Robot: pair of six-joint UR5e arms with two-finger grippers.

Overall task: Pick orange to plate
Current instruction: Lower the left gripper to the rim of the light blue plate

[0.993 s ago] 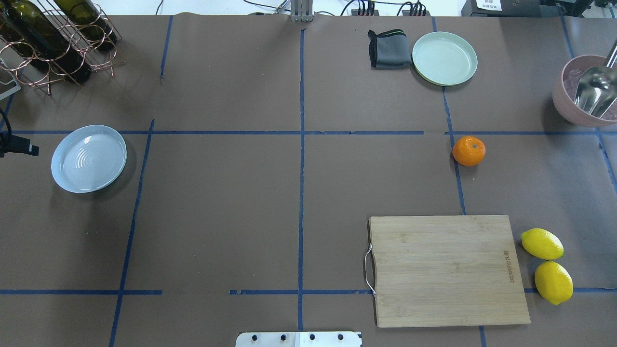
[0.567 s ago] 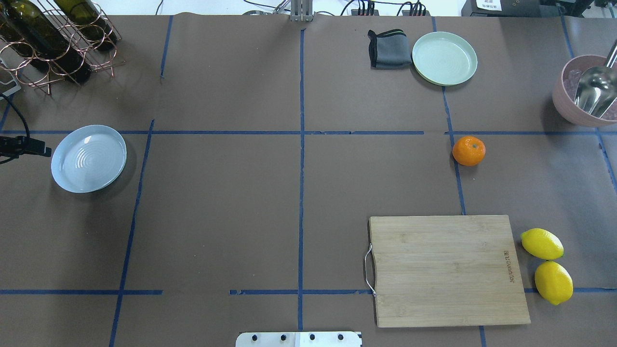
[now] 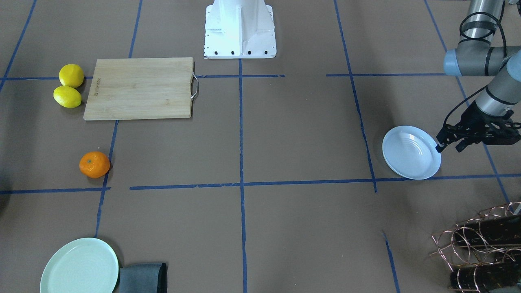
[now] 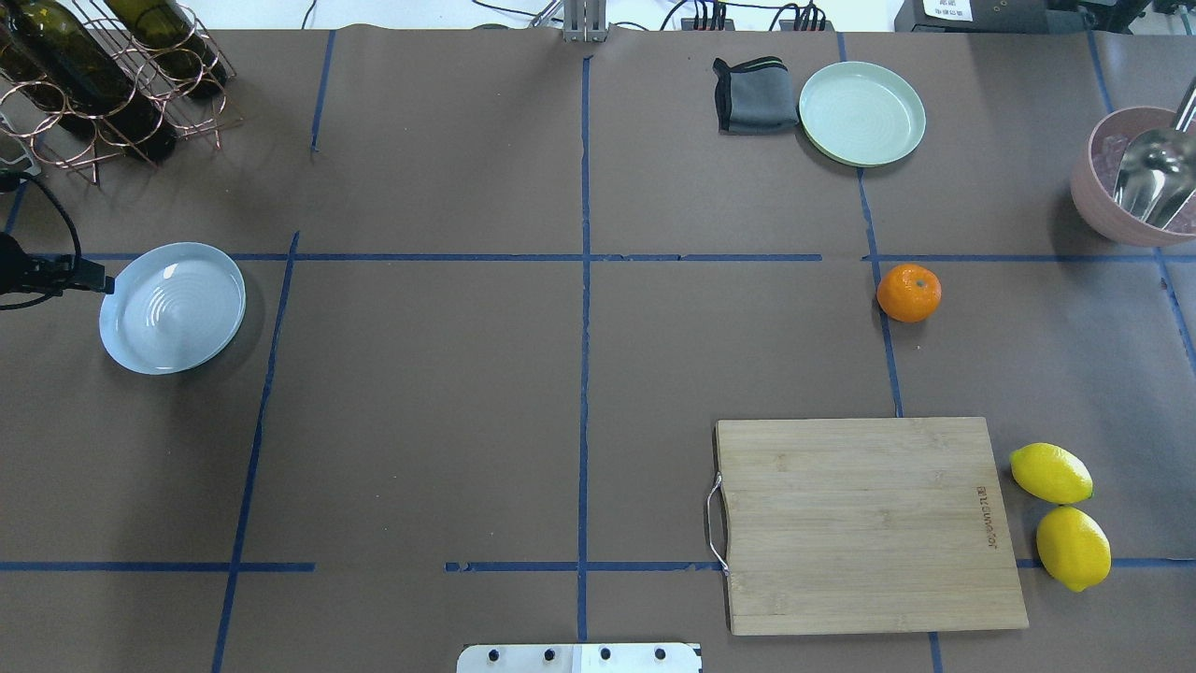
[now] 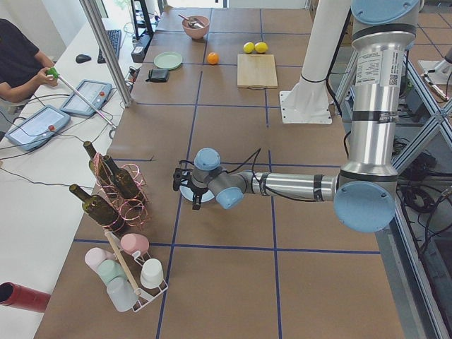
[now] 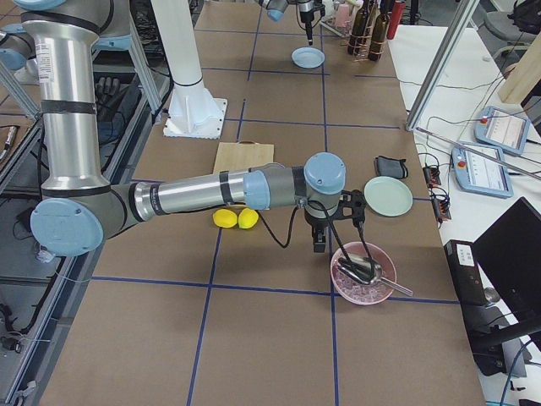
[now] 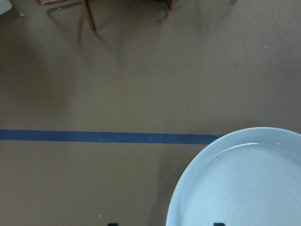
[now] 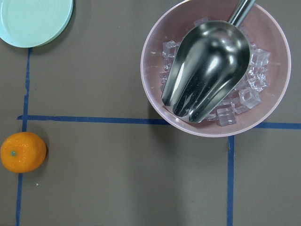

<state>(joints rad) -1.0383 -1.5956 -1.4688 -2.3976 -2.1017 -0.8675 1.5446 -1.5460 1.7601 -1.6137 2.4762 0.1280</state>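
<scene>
The orange (image 4: 908,293) sits on the brown table on a blue tape line, right of centre; it also shows in the front view (image 3: 94,164) and at the lower left of the right wrist view (image 8: 22,152). The white-bluish ridged plate (image 4: 173,308) lies at the far left and holds nothing. My left gripper (image 3: 449,147) hovers at the plate's (image 3: 411,152) outer rim, open and holding nothing. The plate's rim (image 7: 244,183) fills the lower right of the left wrist view. My right gripper (image 6: 321,244) hangs beside the pink bowl, open and holding nothing.
A mint-green plate (image 4: 861,112) and a grey cloth (image 4: 755,93) lie at the back right. A pink bowl (image 4: 1103,210) with ice and a metal scoop stands at the right edge. A wooden cutting board (image 4: 869,523) and two lemons (image 4: 1050,472) lie front right. A bottle rack (image 4: 103,75) stands back left.
My left gripper has moved in from the table's left edge until it reaches the plate's rim. The orange and the plate have not moved.
</scene>
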